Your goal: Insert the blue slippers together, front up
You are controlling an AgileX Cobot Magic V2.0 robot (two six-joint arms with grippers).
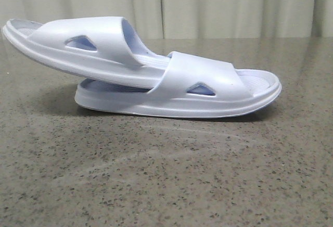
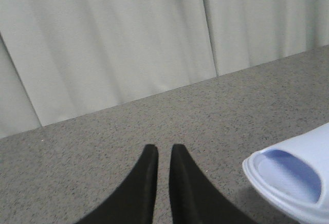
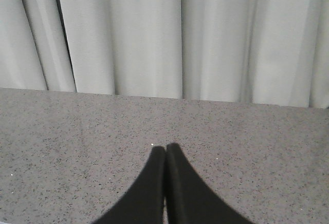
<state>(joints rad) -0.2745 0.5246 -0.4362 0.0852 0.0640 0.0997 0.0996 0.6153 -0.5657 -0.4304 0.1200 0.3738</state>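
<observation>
The two blue slippers lie nested on the table in the front view. The lower slipper [image 1: 218,94] lies flat, its strap to the right. The upper slipper [image 1: 99,42] is tilted: its right end is pushed under the lower one's strap and its left end is raised off the table. One rounded slipper end [image 2: 293,180] also shows in the left wrist view, beside my left gripper [image 2: 164,149], which is all but shut with a thin gap and empty. My right gripper [image 3: 165,148] is shut and empty over bare table. Neither gripper shows in the front view.
The speckled grey stone table [image 1: 166,175] runs back to a pale pleated curtain [image 1: 234,3]. The curtain also shows in the left wrist view [image 2: 128,39] and in the right wrist view [image 3: 154,34].
</observation>
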